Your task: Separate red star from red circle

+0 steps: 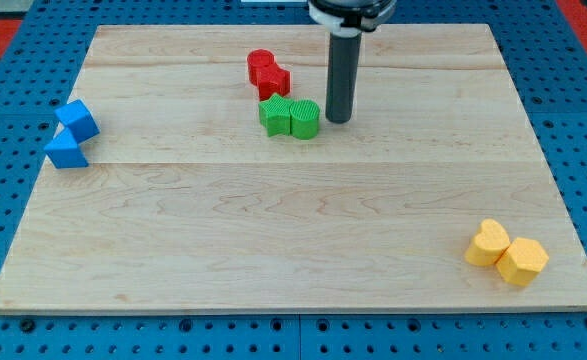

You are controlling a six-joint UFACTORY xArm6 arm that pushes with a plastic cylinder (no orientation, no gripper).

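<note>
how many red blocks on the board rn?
2, touching each other near the view's top centre: red circle behind, red star in front, just above the green blocks. My tip sits right of the greens. None look hidden.

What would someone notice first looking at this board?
Probably the dark rod, my tip, standing near the view's top just right of the green blocks, with the red blocks touching each other just above those. Next come the pairs at the edges: blue blocks at left, yellow blocks at bottom right.
</note>
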